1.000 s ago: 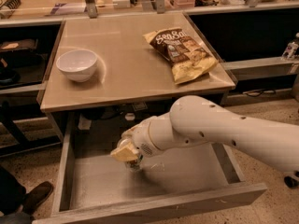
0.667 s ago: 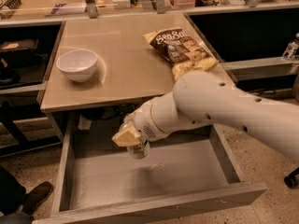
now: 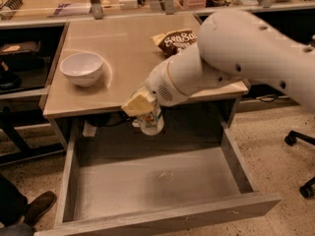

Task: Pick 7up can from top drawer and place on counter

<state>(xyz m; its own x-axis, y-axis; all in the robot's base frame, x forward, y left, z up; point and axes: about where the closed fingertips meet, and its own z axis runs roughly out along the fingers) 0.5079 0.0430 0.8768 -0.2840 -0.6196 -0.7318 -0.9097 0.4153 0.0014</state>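
The 7up can (image 3: 150, 122), silver-white with green marks, hangs in my gripper (image 3: 142, 111) in front of the counter's front edge, above the open top drawer (image 3: 157, 183). The gripper is shut on the can's upper part; its tan fingers (image 3: 138, 103) cover the can's top. The white arm reaches in from the upper right, over the counter (image 3: 118, 58). The drawer is pulled out wide and its flat grey bottom is bare.
A white bowl (image 3: 82, 68) stands on the counter's left. A brown snack bag (image 3: 174, 41) lies at its back right, partly behind my arm. A wooden ledge with metal posts (image 3: 93, 1) runs behind. A chair base (image 3: 302, 141) is at right, a shoe (image 3: 37, 205) at lower left.
My gripper has lifted the can up out of the drawer, from the drawer's middle to the level of the counter's front edge.
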